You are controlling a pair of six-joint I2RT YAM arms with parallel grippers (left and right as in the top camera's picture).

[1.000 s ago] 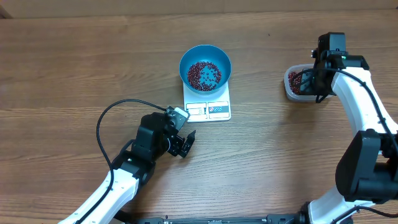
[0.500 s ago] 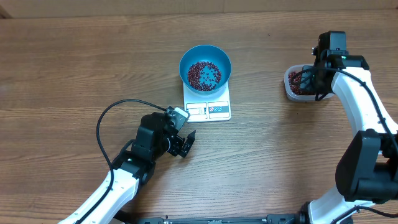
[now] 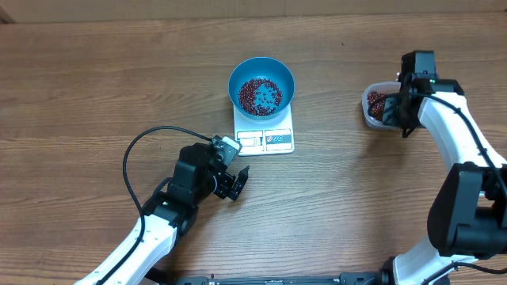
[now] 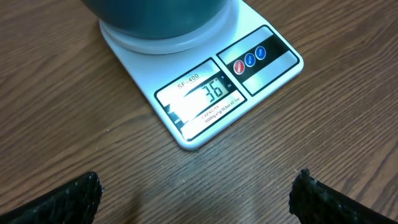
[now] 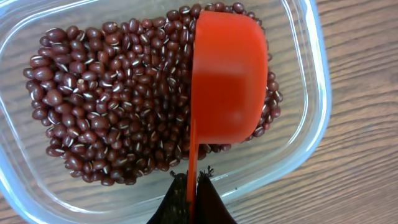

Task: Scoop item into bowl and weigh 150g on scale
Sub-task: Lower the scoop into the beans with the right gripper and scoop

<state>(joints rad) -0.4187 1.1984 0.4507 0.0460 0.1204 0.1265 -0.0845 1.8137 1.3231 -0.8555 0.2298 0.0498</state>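
Orange-red scoop (image 5: 230, 81) is pinched by its handle in the right hand (image 5: 191, 186), fingers squeezed tight on it. The cup part lies on the beans (image 5: 106, 106) inside the clear tub (image 5: 298, 43), its outside facing up. That arm reaches up the right side of the worktop (image 3: 95, 79) to the tub. Meanwhile the left hand (image 4: 196, 199) is spread wide, holding nothing, low over the wood and pointed at the scale (image 4: 205, 93), which reads 36. The blue bowl (image 3: 234, 79) sits on the scale with more beans in it.
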